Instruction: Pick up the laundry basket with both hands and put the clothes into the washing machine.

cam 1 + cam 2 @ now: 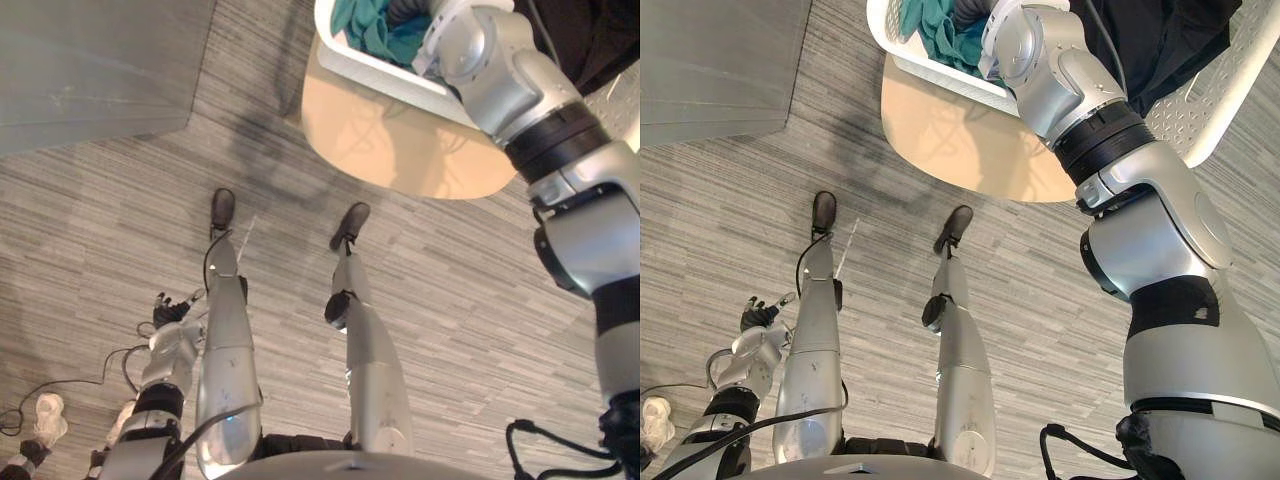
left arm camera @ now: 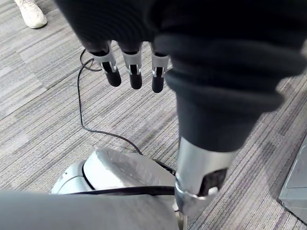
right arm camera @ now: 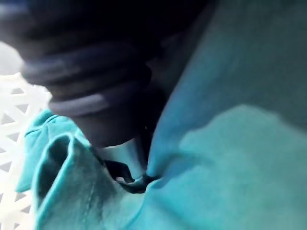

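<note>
**Basket on the table, right hand deep in the teal clothes**

The grey striped carpet floor (image 1: pixel 480 300) takes most of the head views. At the far left on it stands a large grey unit (image 1: pixel 90 70) with a flat top; what it is, I cannot tell.

Ahead of the robot stands a round table (image 1: pixel 400 150) with a pale wooden top. The white laundry basket (image 1: pixel 380 70) stands on this table, at its far side, and its near rim lies across the tabletop. No hand lifts it.

Inside the basket lie the teal clothes (image 1: pixel 375 30), crumpled against the near wall. Just beside them is some darker cloth (image 1: pixel 405 10).

The right arm reaches forward over the table and into the basket. In the right wrist view the right hand (image 3: pixel 91 86) is pressed down among the teal folds, with the white lattice wall of the basket at one side. The cloth covers its front part, so I cannot tell if it holds the clothes or only touches them.

The left hand (image 2: pixel 134 62) hangs low at the robot's left side, well apart from the basket. Its fingers are straight and loose over the carpet, and it holds nothing.

A person's white shoe (image 2: pixel 31 13) stands on the carpet near the left hand.
</note>
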Tool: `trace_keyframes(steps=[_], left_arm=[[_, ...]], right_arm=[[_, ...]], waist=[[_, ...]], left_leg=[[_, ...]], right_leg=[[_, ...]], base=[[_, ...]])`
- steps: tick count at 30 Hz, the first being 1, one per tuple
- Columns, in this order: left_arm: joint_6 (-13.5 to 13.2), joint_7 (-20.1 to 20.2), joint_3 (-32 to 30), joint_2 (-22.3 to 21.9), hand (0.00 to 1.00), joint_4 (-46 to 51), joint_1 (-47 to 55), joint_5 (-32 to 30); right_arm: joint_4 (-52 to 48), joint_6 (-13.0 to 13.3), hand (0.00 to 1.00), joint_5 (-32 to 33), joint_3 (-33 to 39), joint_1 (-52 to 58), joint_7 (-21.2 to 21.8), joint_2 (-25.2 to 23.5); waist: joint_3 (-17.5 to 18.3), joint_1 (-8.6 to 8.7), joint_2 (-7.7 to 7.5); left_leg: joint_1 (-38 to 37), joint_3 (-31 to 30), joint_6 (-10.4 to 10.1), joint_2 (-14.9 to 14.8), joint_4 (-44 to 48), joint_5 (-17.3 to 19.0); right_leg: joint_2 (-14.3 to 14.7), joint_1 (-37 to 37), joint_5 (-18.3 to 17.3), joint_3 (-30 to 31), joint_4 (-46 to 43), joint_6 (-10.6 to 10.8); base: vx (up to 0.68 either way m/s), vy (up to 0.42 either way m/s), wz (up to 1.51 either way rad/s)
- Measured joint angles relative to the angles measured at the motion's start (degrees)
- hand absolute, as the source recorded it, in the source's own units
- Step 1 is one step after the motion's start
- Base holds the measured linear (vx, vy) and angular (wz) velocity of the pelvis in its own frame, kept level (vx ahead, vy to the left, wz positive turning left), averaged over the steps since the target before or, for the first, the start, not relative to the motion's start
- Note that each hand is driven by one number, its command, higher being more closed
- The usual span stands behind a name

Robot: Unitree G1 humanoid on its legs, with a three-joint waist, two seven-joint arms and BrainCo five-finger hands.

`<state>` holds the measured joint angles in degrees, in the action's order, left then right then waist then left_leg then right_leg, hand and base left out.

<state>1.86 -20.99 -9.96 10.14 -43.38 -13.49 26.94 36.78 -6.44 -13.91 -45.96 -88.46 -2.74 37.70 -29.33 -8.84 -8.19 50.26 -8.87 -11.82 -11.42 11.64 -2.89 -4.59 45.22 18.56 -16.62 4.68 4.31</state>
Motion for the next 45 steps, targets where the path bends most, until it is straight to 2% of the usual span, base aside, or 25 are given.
trace_keyframes(steps=[15, 17, 20, 23, 25, 29, 33, 37, 41, 45], left_arm=[[0.0, 0.11, 0.15, 0.0, 0.0, 0.01, 0.0, 0.5], [-0.01, 0.1, 0.14, -0.03, 0.0, 0.01, 0.0, 0.49], [-0.01, 0.04, 0.1, -0.08, 0.0, 0.01, 0.01, 0.49], [0.0, -0.05, 0.04, -0.3, 0.0, -0.1, 0.01, 0.5], [0.0, -0.3, -0.04, -0.51, 0.0, -0.2, 0.01, 0.54], [0.0, -0.36, 0.02, -0.83, 0.0, -1.33, 0.01, 1.12], [0.19, -0.34, 0.36, -1.46, 0.0, -3.29, -0.01, 2.24], [0.23, -0.34, 0.51, -1.48, 0.0, -4.74, -0.02, 2.78], [0.27, -0.27, 0.61, -1.84, 0.0, -4.69, -0.02, 3.6], [0.35, -0.23, 0.63, -2.15, 0.0, -4.45, -0.02, 4.3]], right_arm=[[0.0, 0.05, 1.0, -0.04, -0.34, 0.1, 0.24, -0.18], [0.01, 0.08, 1.0, 0.0, 0.44, 0.48, 0.09, -0.21], [0.05, -0.01, 1.0, 0.84, 6.4, 3.01, -1.86, -1.42], [0.2, -0.06, 1.0, 5.86, 12.78, 5.26, -5.34, -1.55], [0.26, -0.04, 1.0, 12.13, 18.78, 6.4, -8.48, -1.8], [0.84, 0.39, 1.0, 22.16, 25.76, 7.87, -12.31, -3.33], [2.23, 3.79, 1.0, 33.38, 33.44, 9.56, -15.42, -5.08], [2.89, 6.1, 1.0, 44.2, 38.63, 11.41, -17.35, -8.82], [2.7, 7.1, 1.0, 50.35, 41.43, 12.39, -17.76, -12.46], [0.87, 9.56, 1.0, 57.01, 42.59, 13.2, -17.87, -17.13]], waist=[[0.01, -0.07, -0.01], [0.01, -0.1, -0.01], [0.0, -0.14, -0.01], [0.0, -0.31, 0.0], [0.0, -0.43, 0.0], [-0.15, -0.25, 0.58], [-0.06, -0.18, 2.16], [0.04, 0.02, 2.48], [0.19, 0.38, 3.01], [0.21, 1.07, 3.05]], left_leg=[[0.66, 0.25, 0.17, 0.01, 2.61, 1.28], [0.67, 0.27, 0.24, 0.02, 2.85, 1.34], [0.66, 0.44, 0.31, 0.07, 3.29, 1.51], [0.58, 0.62, 0.31, 0.1, 3.41, 1.5], [0.38, 1.1, 0.53, 0.22, 4.18, 1.65], [-1.6, 2.22, 0.76, 0.4, 4.45, 1.82], [-3.24, 2.92, 0.74, 0.41, 5.46, 2.27], [-5.74, 4.59, 0.68, 0.3, 5.18, 2.24], [-7.77, 5.41, 0.55, 0.17, 5.13, 2.43], [-10.31, 6.17, 0.53, -0.05, 5.09, 2.85]], right_leg=[[0.08, -0.27, 0.24, 0.37, -0.01, -0.05], [0.08, -0.33, 0.3, 0.42, -0.01, -0.09], [0.05, -0.46, 0.41, 0.58, -0.01, -0.14], [0.03, -0.46, 0.58, 0.78, -0.01, -0.15], [-0.03, -0.56, 0.91, 1.5, -0.01, -0.26], [-0.32, -1.89, 1.33, 2.62, -0.01, -0.13], [-0.34, -3.38, 1.17, 3.64, 0.0, 0.18], [-0.37, -4.63, 1.34, 5.22, 0.0, 0.2], [-0.35, -6.11, 1.35, 5.94, 0.0, 0.19], [-0.2, -8.18, 1.35, 6.61, 0.0, 0.18]], base=[[-0.02, -0.006, -0.01], [-0.03, -0.013, 0.0], [-0.04, -0.011, -0.01], [-0.04, -0.012, -0.02], [-0.04, -0.005, -0.08], [-0.04, 0.002, -0.07], [-0.06, 0.002, -0.07], [-0.05, -0.008, -0.12], [-0.04, 0.002, -0.07], [-0.03, 0.008, -0.06]])
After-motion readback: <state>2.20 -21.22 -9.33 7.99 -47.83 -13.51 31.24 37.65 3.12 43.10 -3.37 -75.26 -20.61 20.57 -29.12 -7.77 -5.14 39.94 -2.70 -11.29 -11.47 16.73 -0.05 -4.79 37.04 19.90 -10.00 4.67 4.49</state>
